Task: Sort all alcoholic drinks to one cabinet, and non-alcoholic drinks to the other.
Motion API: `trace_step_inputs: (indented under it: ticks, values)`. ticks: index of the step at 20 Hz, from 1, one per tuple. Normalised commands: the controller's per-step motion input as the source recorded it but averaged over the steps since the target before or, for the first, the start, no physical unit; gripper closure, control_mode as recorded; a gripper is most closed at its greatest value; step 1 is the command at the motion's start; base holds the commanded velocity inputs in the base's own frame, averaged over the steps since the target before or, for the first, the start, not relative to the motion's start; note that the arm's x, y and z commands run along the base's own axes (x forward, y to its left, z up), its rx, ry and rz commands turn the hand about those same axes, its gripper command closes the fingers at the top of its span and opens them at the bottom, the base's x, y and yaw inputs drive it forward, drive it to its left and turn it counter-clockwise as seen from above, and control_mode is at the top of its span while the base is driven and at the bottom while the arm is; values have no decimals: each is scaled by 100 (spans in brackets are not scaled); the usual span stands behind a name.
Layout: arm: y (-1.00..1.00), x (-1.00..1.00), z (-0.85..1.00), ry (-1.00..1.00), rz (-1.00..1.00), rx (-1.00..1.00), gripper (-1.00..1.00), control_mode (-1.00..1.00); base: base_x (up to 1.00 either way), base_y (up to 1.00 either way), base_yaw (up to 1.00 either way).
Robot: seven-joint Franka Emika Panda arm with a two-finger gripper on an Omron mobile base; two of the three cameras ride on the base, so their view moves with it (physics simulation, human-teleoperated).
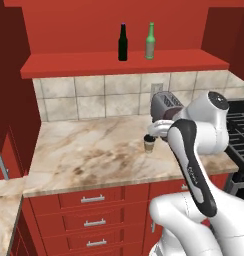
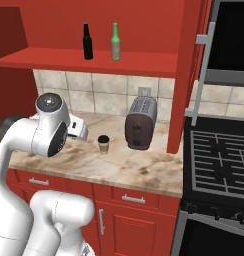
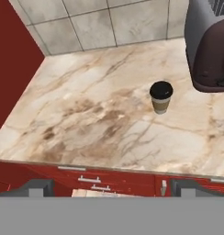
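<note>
So here's the setup: two glass bottles stand upright side by side on the red shelf [image 1: 69,65] above the tiled backsplash [image 1: 94,100], a near-black bottle with a purple cap [image 1: 123,44] and a green bottle with a pale label [image 1: 150,42]. They're close together but not touching, black one on the left as seen from both base views.

Down on the marble counter [image 1: 84,155] there's a short tan paper cup with a dark lid [image 3: 160,97], standing upright on its own. A dark toaster [image 2: 140,123] sits just beside it toward the stove side, near but apart from the cup. In the hand view the cup is right of centre with the toaster's rounded end poking in at the top right corner.

The gripper [image 3: 109,186] is wide open with nothing between its fingers; you can see the two dark fingertips [image 3: 38,187] far apart at the bottom of the hand view, hovering out over the front edge of the counter above the red drawers [image 1: 91,220]. It's looking down at the cup from a distance, not touching it.

The black stove [image 2: 219,165] is off past the toaster, with a red cabinet panel [image 2: 186,75] between them in the right base view.
</note>
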Motion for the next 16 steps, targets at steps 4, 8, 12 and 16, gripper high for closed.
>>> trace_step_inputs:
  ticks: [4,8,12,16]
  values:
    - [-16,36,-53,0,0,-12,-100,-100,0,0,0]
    - [-18,64,-57,0,0,-17,-100,-100,0,0,0]
    - [-24,54,-46,0,0,-13,-100,-100,0,0,0]
    - [-12,55,-20,0,0,-8,-100,-100,0,0,0]
